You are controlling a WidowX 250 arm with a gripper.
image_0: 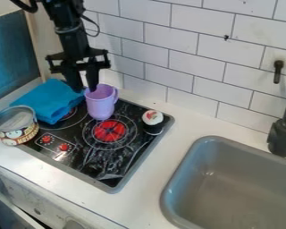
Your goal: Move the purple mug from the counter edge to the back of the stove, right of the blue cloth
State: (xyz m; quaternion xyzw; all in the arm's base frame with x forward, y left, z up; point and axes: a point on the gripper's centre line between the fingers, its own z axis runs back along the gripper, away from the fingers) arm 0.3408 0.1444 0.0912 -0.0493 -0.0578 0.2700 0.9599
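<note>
White-tiled wall (169, 56) backs black two-finger gripper (87, 89) at rim of upright lavender mug (100, 107), at rear of black stovetop (86, 156), beside blue cloth (43, 100). Reach looks complete; mug not held, gripper is partly open.

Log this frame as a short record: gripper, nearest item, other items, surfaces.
gripper: black, pointing down at the mug's rim
nearest item: purple mug, upright, handle toward the picture's right
grasp: the mug is not held
cloth: blue, folded, left of the mug in the picture
can: open-topped, labelled, at the stove's left side
small item: cupcake-like, white top with red, dark base, near the stove's right corner
stove: black top, red burner centre
sink: grey basin, right of the stove
faucet: black
</note>
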